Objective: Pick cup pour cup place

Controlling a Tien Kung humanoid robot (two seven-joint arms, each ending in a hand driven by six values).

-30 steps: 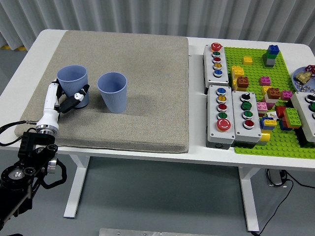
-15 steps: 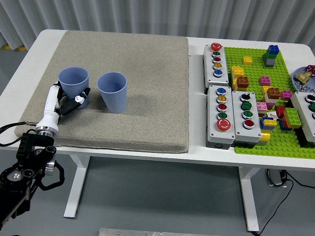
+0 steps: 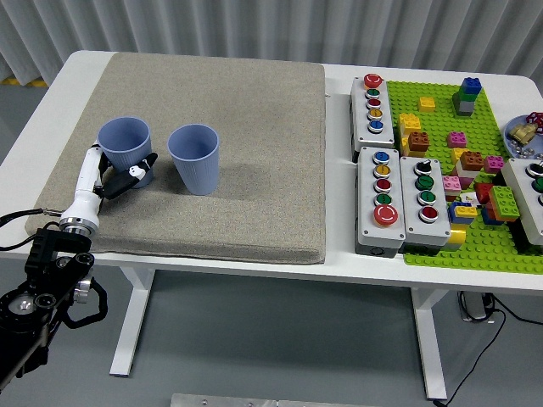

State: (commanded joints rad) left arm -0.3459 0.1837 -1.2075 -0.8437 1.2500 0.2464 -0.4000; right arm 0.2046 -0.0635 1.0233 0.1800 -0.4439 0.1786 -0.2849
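Observation:
Two blue-grey cups stand upright on the beige mat (image 3: 254, 127). The left cup (image 3: 125, 140) is near the mat's left edge, and the right cup (image 3: 194, 158) is a short way to its right. My left hand (image 3: 127, 174), white with black fingers, reaches in from the lower left. Its fingers curl around the base of the left cup, which rests on the mat. The cups' insides are visible from here. My right arm is out of view.
Grey button boxes (image 3: 374, 105) (image 3: 400, 202) sit right of the mat. Beyond them lies a green baseplate (image 3: 475, 246) with several coloured bricks. A bowl of small items (image 3: 526, 136) is at the right edge.
My left arm has drawn back slightly toward the lower left, and the fingers sit a little lower on the left cup. The cup shifted only a few pixels. The right cup is unchanged.

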